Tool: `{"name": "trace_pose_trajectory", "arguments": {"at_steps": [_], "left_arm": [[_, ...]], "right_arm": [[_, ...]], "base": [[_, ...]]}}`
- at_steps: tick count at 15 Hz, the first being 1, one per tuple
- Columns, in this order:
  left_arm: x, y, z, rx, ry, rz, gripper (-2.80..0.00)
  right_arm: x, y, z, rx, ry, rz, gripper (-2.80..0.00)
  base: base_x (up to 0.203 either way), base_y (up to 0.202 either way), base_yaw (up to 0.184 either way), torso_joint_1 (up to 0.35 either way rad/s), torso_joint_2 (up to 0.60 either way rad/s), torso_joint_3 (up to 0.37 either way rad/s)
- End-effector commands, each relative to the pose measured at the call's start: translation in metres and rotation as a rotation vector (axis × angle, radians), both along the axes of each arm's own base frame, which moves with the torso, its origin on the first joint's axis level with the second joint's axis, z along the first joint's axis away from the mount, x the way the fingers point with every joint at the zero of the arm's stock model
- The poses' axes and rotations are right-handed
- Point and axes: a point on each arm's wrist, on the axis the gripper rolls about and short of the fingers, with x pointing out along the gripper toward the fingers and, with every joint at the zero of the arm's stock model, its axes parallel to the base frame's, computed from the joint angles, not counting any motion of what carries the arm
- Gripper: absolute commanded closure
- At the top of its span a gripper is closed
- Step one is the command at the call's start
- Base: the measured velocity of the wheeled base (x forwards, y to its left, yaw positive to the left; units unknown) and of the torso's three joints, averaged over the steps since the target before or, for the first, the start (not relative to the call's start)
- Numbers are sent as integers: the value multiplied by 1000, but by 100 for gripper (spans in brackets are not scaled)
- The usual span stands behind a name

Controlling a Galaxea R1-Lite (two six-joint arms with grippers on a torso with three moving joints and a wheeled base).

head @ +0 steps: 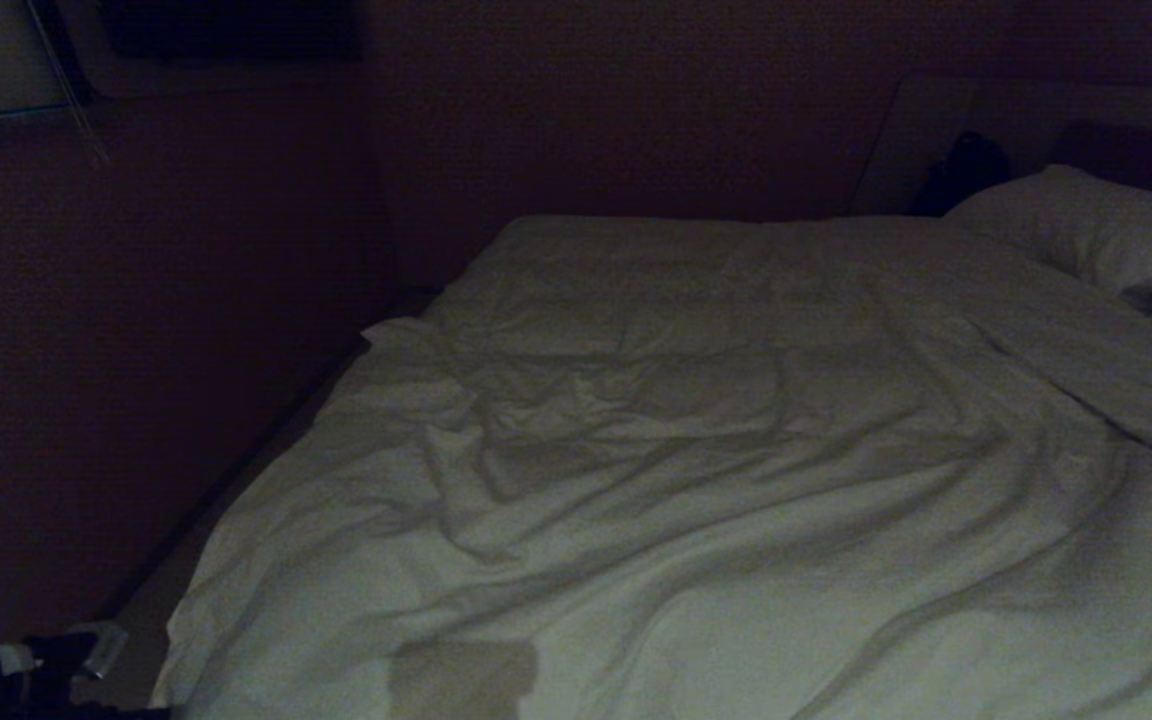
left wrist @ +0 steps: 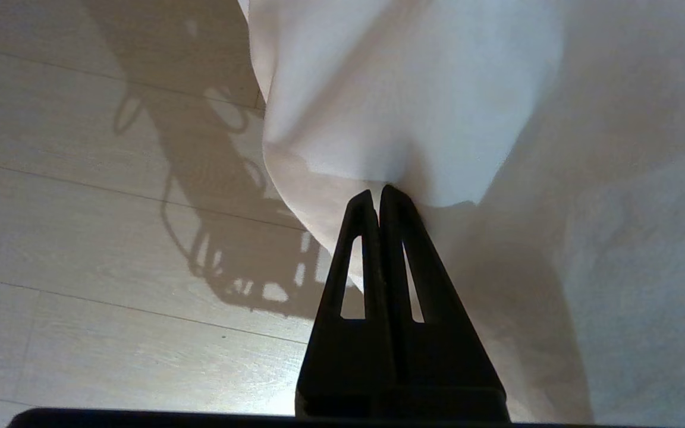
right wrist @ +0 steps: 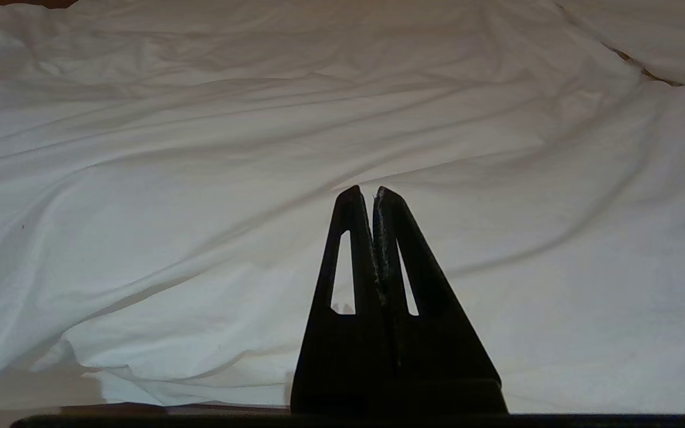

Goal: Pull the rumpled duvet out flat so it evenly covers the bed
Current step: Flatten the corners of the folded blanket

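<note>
Lighting, as we find it: head view very dim and grainy, the duvet (head: 696, 480) grey-green, walls near black. Both wrist views bright and sharp; a crisp arm shadow lies across the pale floor (left wrist: 81, 238). We note a patch of glare on the floor by the left gripper.

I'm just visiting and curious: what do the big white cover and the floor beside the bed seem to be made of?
The duvet looks like soft matte woven cloth, perhaps cotton: it lies in loose wrinkles and drapes in folds off the bed's edge. The floor looks like pale wood or wood-look laminate with a faint sheen: long planks with thin seams and light grain. Which of the two cannot be told.
</note>
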Motion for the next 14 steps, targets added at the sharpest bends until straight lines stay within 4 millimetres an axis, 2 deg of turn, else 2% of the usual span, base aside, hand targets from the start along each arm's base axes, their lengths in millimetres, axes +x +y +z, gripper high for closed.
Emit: {"name": "trace_pose_trajectory", "arguments": {"at_steps": [1,2,6,8,14], "left_arm": [[3,2,6,28,-52,5,0],[4,3,11,23,-72,19,-280],[8,-1,41,-26,-179,89,-280],[8,-7,46,-65,-168,96,-280],[13,-10,14,-82,-77,74,-280]], "right_arm": [[0,0,0,0,1,0,0],[0,0,0,0,1,0,0],[0,0,0,0,1,0,0],[0,0,0,0,1,0,0],[0,0,0,0,1,0,0]], "base": [[0,0,0,0,0,0],[0,0,0,0,0,0],[0,0,0,0,0,0],[0,0,0,0,0,0],[0,0,0,0,0,0]]}}
